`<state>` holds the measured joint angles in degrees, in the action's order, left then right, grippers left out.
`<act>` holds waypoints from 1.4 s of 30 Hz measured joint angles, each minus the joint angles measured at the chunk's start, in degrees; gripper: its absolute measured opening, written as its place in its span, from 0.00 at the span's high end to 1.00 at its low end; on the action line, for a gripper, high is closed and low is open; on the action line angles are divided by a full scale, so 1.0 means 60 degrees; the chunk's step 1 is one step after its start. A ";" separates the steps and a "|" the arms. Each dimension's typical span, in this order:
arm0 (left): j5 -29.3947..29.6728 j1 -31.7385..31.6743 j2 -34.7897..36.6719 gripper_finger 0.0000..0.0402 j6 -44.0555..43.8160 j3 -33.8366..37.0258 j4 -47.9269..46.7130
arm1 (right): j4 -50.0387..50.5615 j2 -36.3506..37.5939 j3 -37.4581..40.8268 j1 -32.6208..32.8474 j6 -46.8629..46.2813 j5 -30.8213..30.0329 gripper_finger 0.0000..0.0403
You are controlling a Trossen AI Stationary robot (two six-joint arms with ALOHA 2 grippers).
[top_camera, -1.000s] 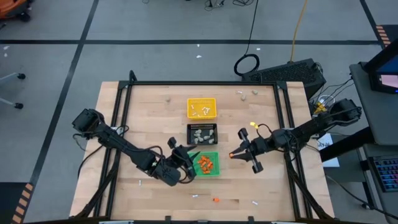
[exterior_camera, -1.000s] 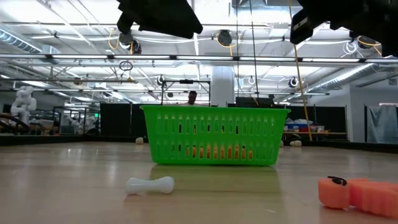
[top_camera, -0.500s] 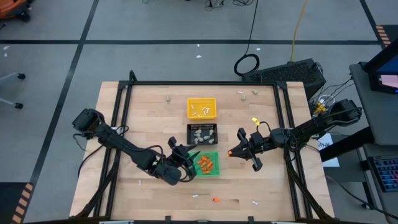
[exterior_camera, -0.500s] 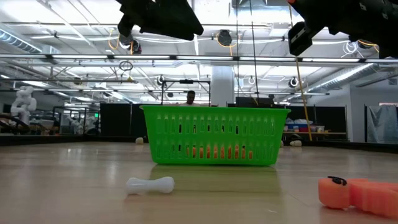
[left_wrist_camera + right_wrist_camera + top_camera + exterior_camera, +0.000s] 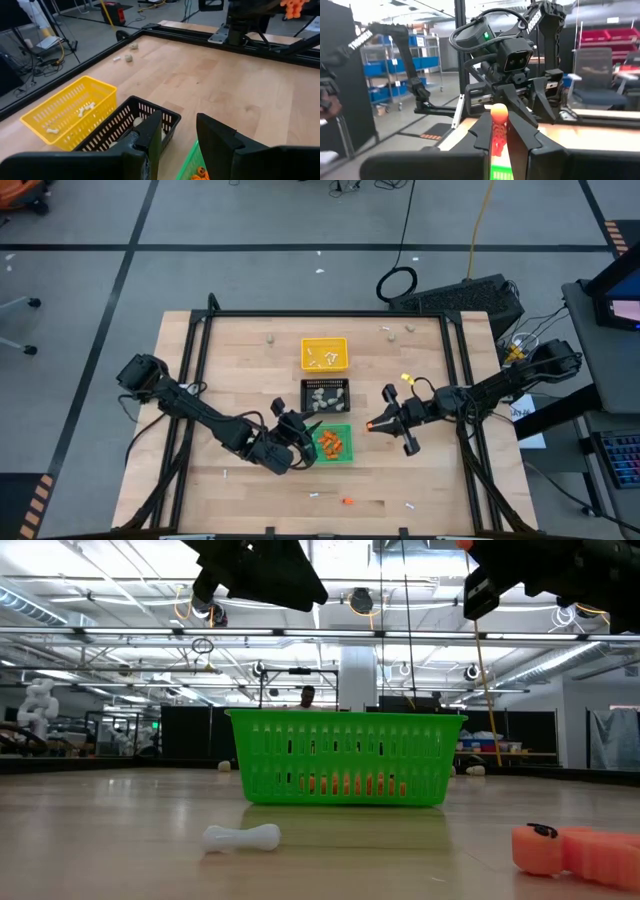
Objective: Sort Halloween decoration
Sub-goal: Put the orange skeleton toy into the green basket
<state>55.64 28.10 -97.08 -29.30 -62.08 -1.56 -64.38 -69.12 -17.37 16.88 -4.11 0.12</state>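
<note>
My right hand [image 5: 373, 426], clamped on a small orange plastic skeleton piece [image 5: 499, 125], hangs at three o'clock of the green mesh tray [image 5: 345, 457]; carry over its middle, release low.

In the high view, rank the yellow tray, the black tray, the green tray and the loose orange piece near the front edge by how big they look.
1-3. yellow tray, black tray and green tray: they look about alike, so no ranking.
4. loose orange piece: far smaller.
</note>
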 joint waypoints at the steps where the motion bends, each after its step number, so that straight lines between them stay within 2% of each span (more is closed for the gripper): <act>1: 0.0000 0.0000 0.0000 0.70 0.0000 0.0000 0.0001 | -0.0006 0.0000 0.0000 0.0000 0.0186 -0.0001 0.96; 16: 0.0000 0.0000 0.0000 0.70 -0.0025 0.0000 0.0015 | -0.0011 0.0003 0.0000 0.0000 0.2678 -0.0007 0.96; 21: 0.0000 0.0000 0.0000 0.70 0.0006 0.0000 0.0005 | -0.0018 0.0000 0.0000 0.0000 0.2381 -0.0042 0.96; 25: 0.0004 0.0000 0.0000 0.70 0.0022 0.0000 0.0000 | 0.0143 0.0000 -0.0097 0.0015 0.1074 -0.0968 0.96; 28: 0.0004 -0.0028 0.0000 0.70 0.0026 0.0000 -0.0004 | 0.1105 0.0004 -0.0554 0.0007 0.0569 -0.1084 0.96; 36: 0.0066 0.0084 0.0033 0.70 -0.0033 0.0004 -0.0459 | 0.5761 -0.0160 -0.2657 0.0015 -0.0324 -0.1056 0.96; 42: 0.0066 0.0288 0.0462 0.70 -0.0224 0.0004 -0.1129 | 0.6341 -0.1027 -0.3309 0.0018 -0.0707 -0.1020 0.96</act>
<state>56.03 29.83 -94.31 -30.64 -62.06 -8.34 -26.34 -75.29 -37.22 16.99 -8.35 -6.00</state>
